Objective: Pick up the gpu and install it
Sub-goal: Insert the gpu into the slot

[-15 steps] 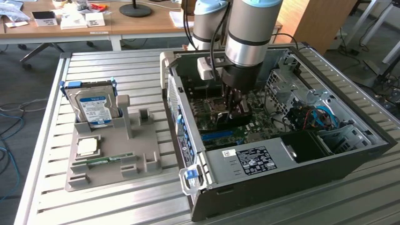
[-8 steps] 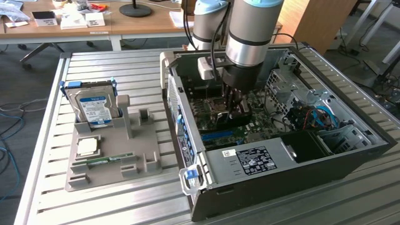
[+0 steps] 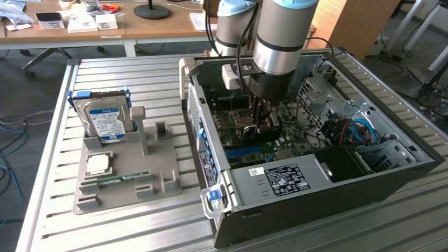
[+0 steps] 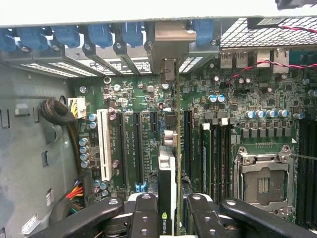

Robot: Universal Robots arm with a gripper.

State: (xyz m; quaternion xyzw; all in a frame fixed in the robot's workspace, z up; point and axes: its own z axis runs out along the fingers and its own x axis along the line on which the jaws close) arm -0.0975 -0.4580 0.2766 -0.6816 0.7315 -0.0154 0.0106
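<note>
A metal table (image 3: 140, 79) of ribbed silver slats carries 2 things. A gray holder (image 3: 133, 199) lies flat on the slats toward the exterior view's left, its slots standing upright. A black case (image 3: 315, 207) lies on its side toward the exterior view's right, open face up, just beside the holder; whether they touch cannot be told.

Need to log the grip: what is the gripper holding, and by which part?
The gpu, pinched by the gripper across its two faces at its upper edge.
</note>
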